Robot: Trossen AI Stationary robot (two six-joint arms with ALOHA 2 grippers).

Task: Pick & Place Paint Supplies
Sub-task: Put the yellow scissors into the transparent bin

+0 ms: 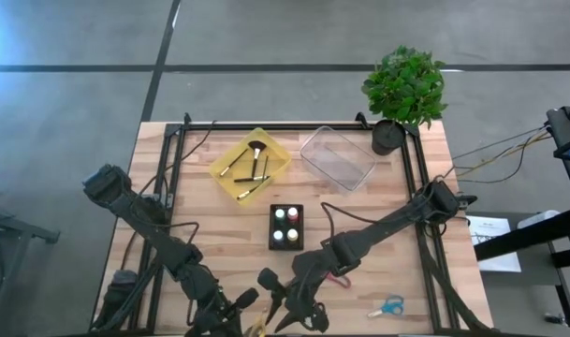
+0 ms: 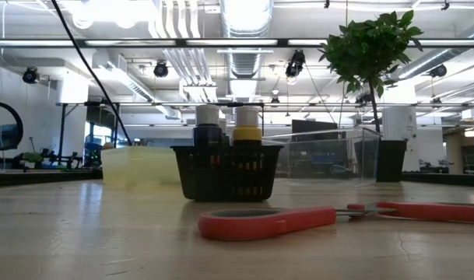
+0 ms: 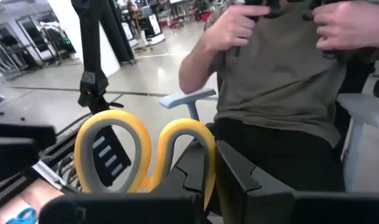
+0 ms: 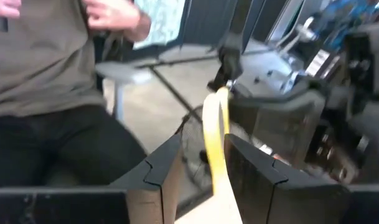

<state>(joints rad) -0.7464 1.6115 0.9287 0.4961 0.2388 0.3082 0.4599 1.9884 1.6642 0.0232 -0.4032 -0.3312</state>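
The yellow-handled scissors hang in the air at the table's near edge, between my two grippers. My left gripper is shut on them, and their two handle loops stick out past its fingers. My right gripper meets them from the other side, with the yellow handle edge-on between its fingers. In the high view both grippers crowd together there. The red scissors and the blue scissors lie flat on the table. Paint bottles stand in a black basket, and brushes lie in a yellow bin. My left gripper pinches the outer side of one handle loop between its two fingers. The fingers are nearly level and point past the table's near edge. The scissors are lifted clear, loops forward. My right gripper has the yellow handle between its two fingers, seen edge-on. Its fingers are nearly level. The pads themselves are hidden low in the picture.
A clear bin stands at the far right, next to a potted plant. A seated person is just beyond the near edge, hands raised. The black basket stands mid-table.
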